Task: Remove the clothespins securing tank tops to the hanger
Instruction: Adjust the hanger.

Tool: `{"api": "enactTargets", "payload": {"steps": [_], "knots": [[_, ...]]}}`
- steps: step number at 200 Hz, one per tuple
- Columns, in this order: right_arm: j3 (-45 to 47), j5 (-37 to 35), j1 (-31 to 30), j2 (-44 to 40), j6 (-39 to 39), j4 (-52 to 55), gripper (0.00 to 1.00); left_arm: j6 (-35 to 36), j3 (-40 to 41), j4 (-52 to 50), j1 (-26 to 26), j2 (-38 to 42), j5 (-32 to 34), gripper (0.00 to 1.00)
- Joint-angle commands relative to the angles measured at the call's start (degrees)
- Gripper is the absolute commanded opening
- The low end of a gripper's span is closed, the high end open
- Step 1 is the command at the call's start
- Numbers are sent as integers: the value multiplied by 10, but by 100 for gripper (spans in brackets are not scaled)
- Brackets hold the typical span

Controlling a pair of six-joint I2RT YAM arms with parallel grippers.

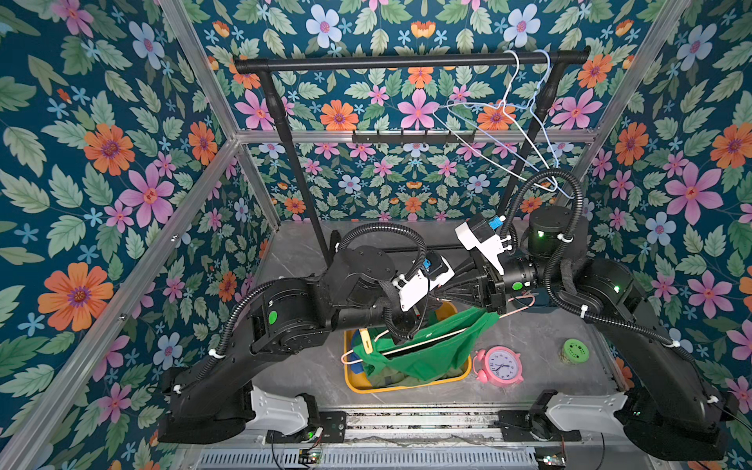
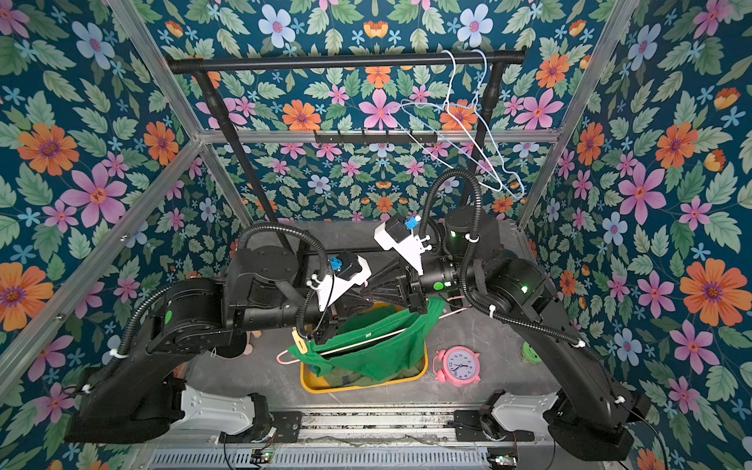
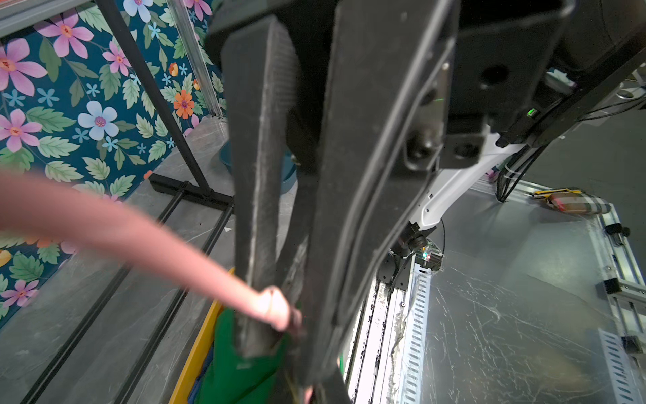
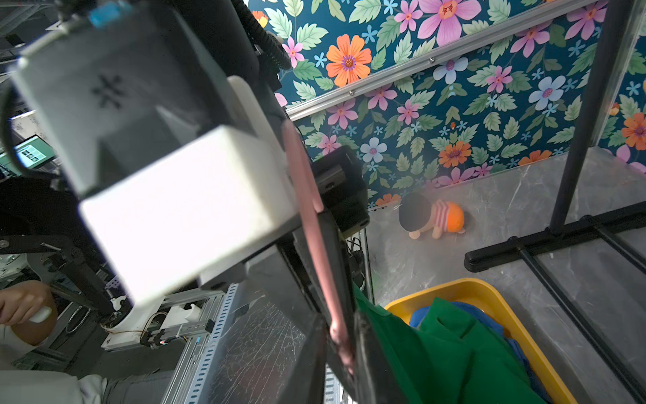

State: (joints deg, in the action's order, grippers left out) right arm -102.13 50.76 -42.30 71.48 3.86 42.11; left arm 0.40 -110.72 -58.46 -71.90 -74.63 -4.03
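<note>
Hanger point(image 3: 140, 241) w/ green top point(image 3: 237, 377) pinched in left claw point(image 3: 290, 349).

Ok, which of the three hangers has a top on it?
The pink hanger, over the yellow bin, with the green top on it. The white hanger and blue hanger hang bare on the rail.

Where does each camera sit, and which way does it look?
Top views: high at the front, looking down; both show the left arm, right arm, green tank top and yellow bin.
Left wrist: on the left arm, looking along its fingers at the pink hanger.
Right wrist: on the right arm, looking along its fingers toward the bin.
Shared: both wrist views show hanger, tank top, bin.
</note>
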Motion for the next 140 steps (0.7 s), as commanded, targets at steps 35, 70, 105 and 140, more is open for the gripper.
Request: {"api": "enactTargets", "payload": {"steps": [35,70,105,140], "knots": [[-9,2,-2,-8,-26,7,18,1,-3,24,1,1,2,0],[3,30,-1,-6,-12,-12,13,4,-7,27,1,-1,-1,0],[19,48,-2,-18,-5,-22,11,7,-14,25,1,-3,-1,0],[21,61,-2,-21,-3,-26,11,7,-15,27,1,-6,-4,0]]}}
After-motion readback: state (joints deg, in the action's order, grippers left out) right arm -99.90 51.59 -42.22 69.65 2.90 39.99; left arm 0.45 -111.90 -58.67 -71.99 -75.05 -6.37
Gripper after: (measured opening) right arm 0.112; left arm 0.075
